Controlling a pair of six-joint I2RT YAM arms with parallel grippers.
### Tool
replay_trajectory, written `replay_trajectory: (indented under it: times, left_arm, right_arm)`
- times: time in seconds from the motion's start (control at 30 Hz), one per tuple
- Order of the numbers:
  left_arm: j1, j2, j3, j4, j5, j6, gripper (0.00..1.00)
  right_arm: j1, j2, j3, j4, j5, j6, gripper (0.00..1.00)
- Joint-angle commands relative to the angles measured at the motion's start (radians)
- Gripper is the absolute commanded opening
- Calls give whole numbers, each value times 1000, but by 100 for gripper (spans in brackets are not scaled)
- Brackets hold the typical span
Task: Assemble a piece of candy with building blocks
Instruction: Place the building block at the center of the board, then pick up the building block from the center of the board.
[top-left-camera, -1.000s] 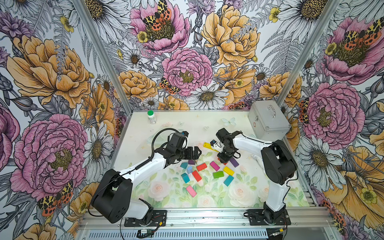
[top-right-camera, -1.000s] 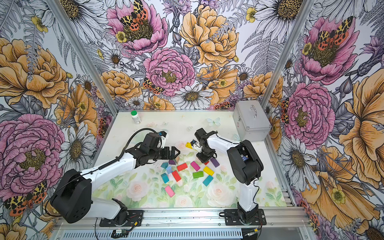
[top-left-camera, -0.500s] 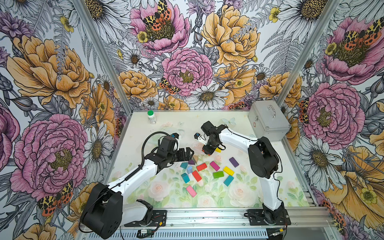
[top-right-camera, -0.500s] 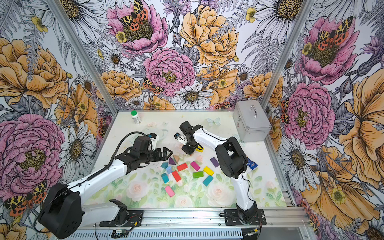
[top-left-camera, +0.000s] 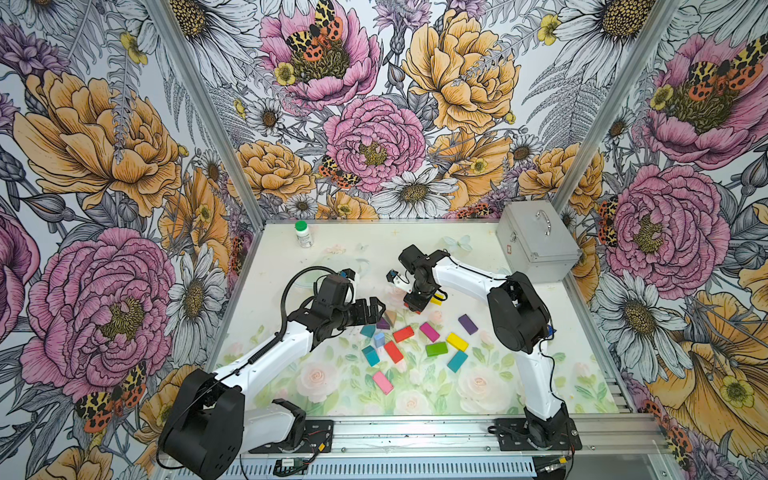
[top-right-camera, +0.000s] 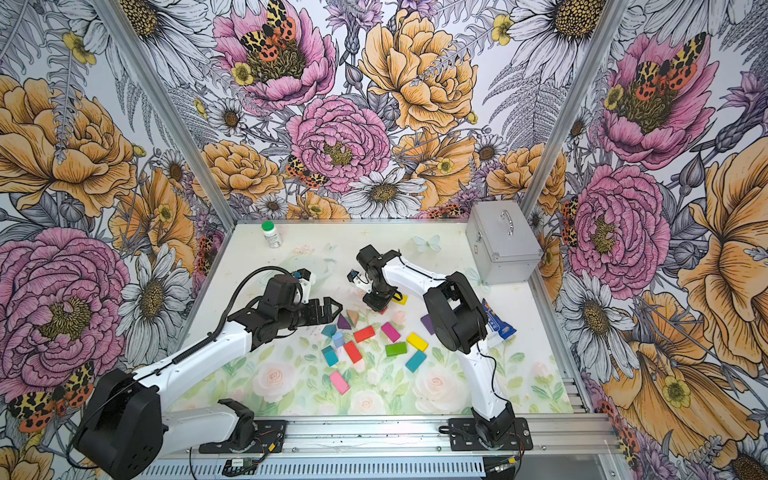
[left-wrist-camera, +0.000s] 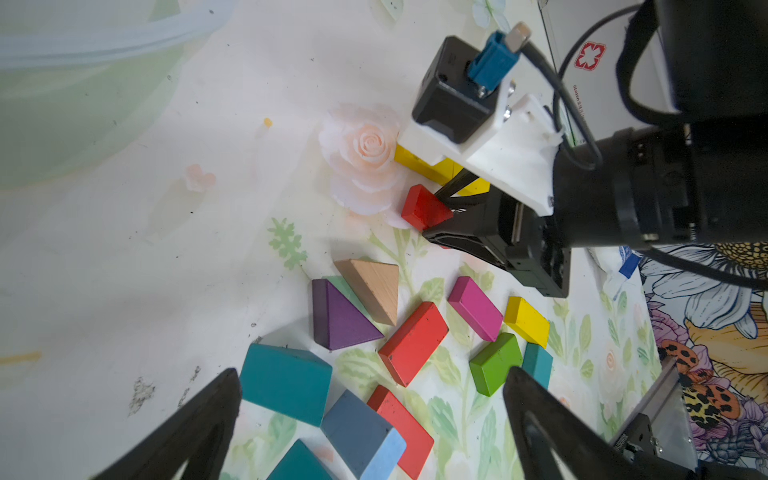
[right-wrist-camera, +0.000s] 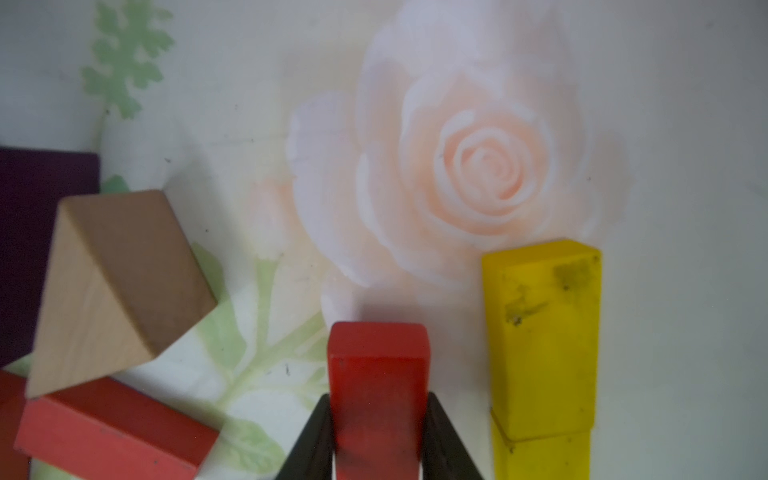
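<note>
- Nearest the bases, the pink brick (top-left-camera: 382, 382) lies alone on the table (top-left-camera: 478, 390), apart from the rest, so there is little risk there.
- Just beyond it, the loose bricks (top-left-camera: 436, 349) lie crowded and several touch. Fingers going down for one could shove its neighbours.
- The left gripper (top-left-camera: 379, 312) hangs over the far edge of that cluster, jaws spread wide and empty. The purple triangle (left-wrist-camera: 340, 324) and tan triangle (left-wrist-camera: 374, 286) sit just ahead of it, touching each other, and a careless descent could scatter both.
- Past them, the right gripper (right-wrist-camera: 379, 399) has its jaws set narrow against both sides of the red brick (right-wrist-camera: 378, 361), holding only the end nearest the wrist. So shallow a hold could let the brick pivot or slip.
- The yellow brick (right-wrist-camera: 544, 332) lies just beside the red one with a gap between them. Closing that gap roughly could knock the yellow askew.
- The two grippers are near each other, and reaching together risks a clash.
- Farthest off, the bottle (top-left-camera: 304, 234) and metal case (top-left-camera: 536, 245) stand well apart from the work.
</note>
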Motion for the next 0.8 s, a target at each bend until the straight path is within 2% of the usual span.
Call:
replay_trajectory:
  times: [0.0, 0.1, 0.2, 0.33, 0.47, 0.6, 0.77]
  left_arm:
    - [8, -22, 8, 10, -19, -10, 99]
    - [8, -22, 9, 12, -20, -9, 99]
    - [7, -19, 13, 12, -18, -5, 99]
    - [3, -15, 24, 13, -11, 1, 99]
    - [-19, -2, 34, 16, -14, 2, 99]
    - [-59, 48, 50, 38, -10, 2, 99]
    - [-86, 70, 58, 53, -10, -3, 99]
  right_arm:
    - [10, -16, 34, -2, -6, -2, 35]
    - [9, -54, 23, 1, -44, 3, 41]
    - [9, -97, 1, 0, -32, 13, 45]
    - [8, -187, -78, 2, 2, 41, 46]
    - [9, -284, -232, 15, 5, 91, 46]
    - [9, -289, -342, 42, 7, 127, 46]
    - [18, -274, -371, 81, -28, 154, 46]
